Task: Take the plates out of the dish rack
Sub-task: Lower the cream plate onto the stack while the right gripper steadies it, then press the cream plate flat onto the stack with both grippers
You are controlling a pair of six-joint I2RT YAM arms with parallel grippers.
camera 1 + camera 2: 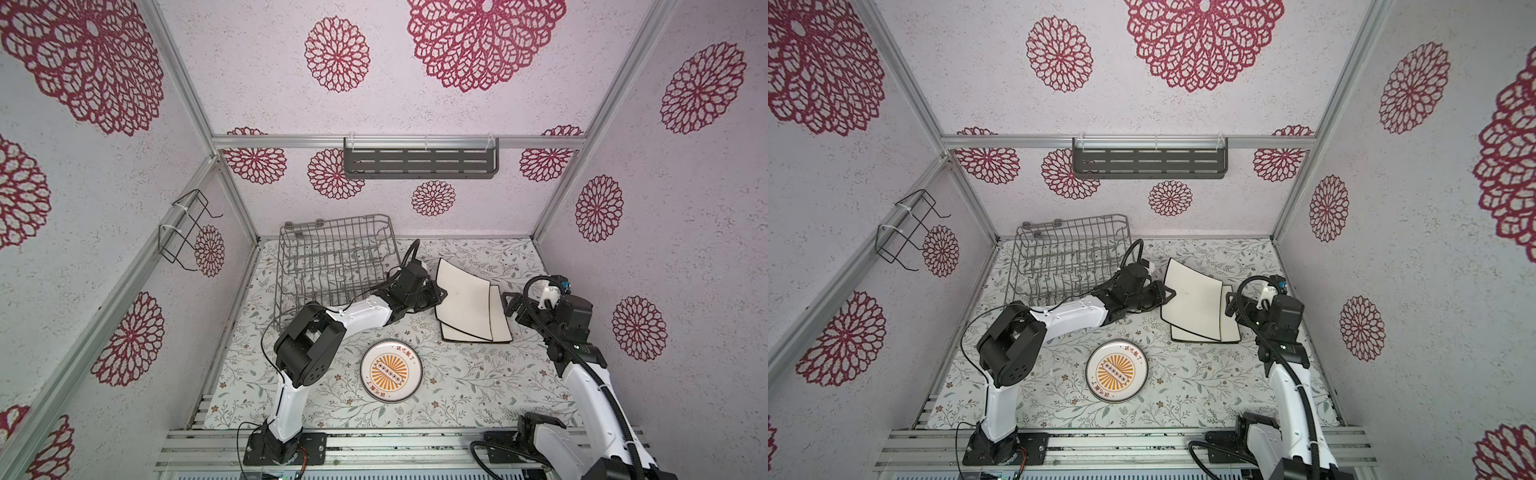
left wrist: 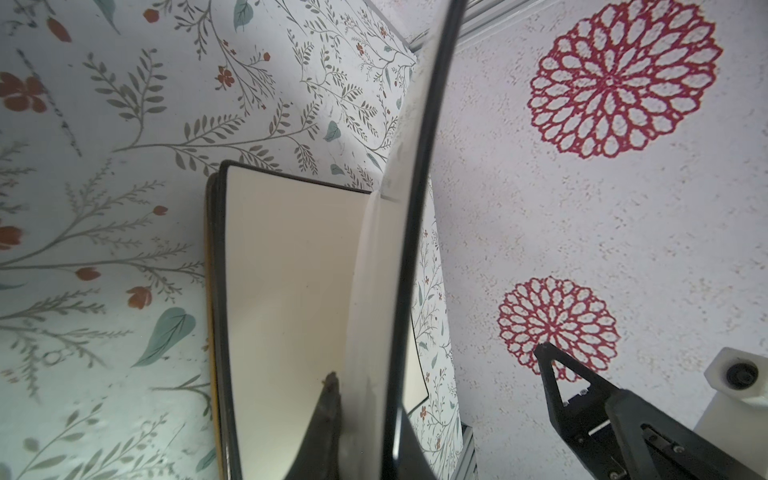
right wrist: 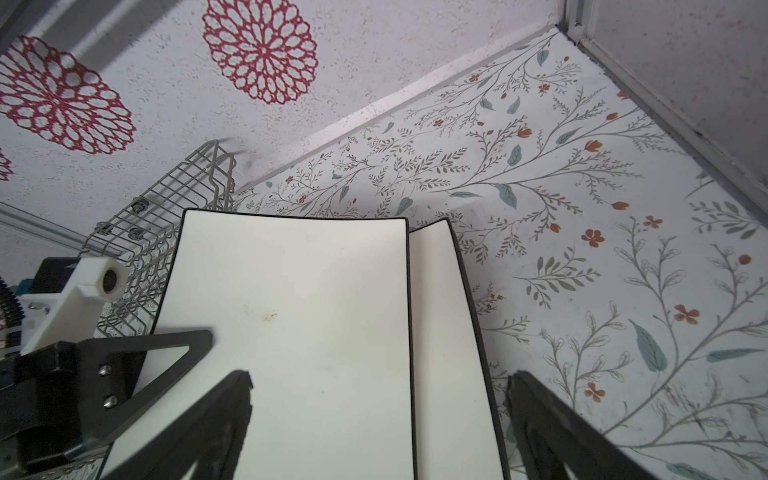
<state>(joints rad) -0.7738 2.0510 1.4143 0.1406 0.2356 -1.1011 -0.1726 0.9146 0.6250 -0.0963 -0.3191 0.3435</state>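
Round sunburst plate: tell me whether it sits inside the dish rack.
No: the round sunburst plate lies flat on the flowered table, apart from the dish rack.

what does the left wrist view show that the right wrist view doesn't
Only left wrist: the held plate edge-on between the left fingers, and a thin orange edge beneath the lower plate. Only right wrist: the dish rack, and both right fingers spread open. Both: the two white black-rimmed plates over the floral table, plus one finger of the opposite arm.
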